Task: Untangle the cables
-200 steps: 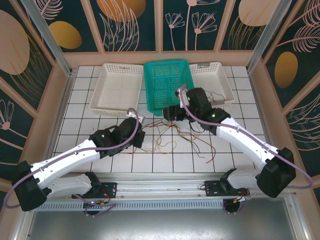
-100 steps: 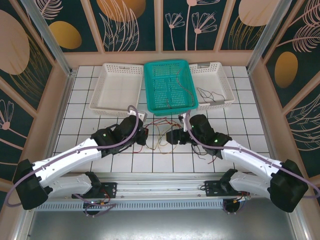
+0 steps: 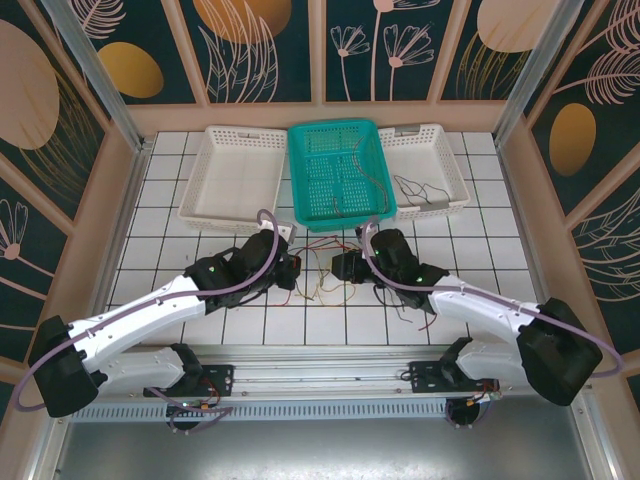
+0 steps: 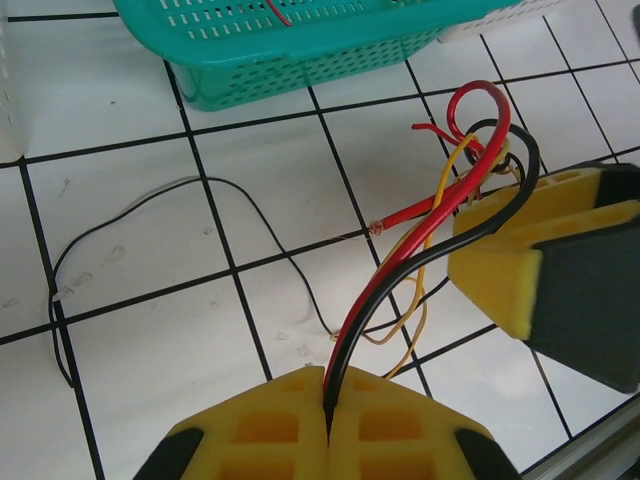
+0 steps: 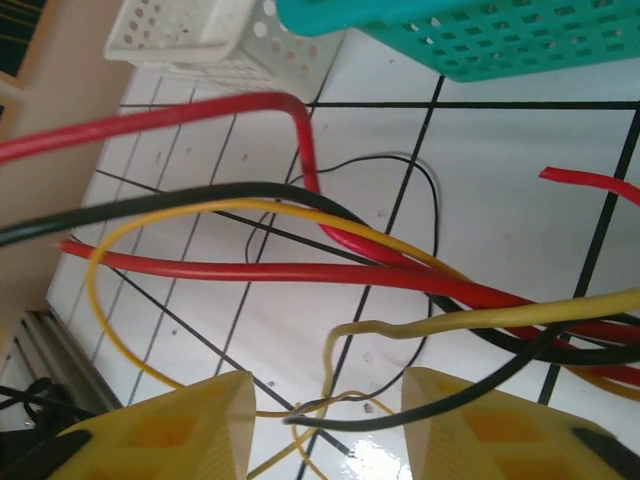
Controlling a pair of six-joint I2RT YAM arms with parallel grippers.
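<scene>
Cables (image 5: pixel 250 270): tangle on tiles near teal basket (image 4: pixel 300 40). Left gripper (image 4: pixel 328 425) is clamped on red and black strands. Right gripper (image 5: pixel 325 425) has fingers apart with thin wires crossing the gap; contact unclear, strand ends cut off.

Right claw (image 5: pixel 325 420) pulled back from basket (image 3: pixel 318 195) to cables (image 3: pixel 318 262); jaws narrowing.

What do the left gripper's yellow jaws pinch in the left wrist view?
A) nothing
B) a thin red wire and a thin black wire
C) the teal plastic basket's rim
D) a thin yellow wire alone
B: the thin red wire and thin black wire run together into the shut jaws of the left gripper.
</scene>
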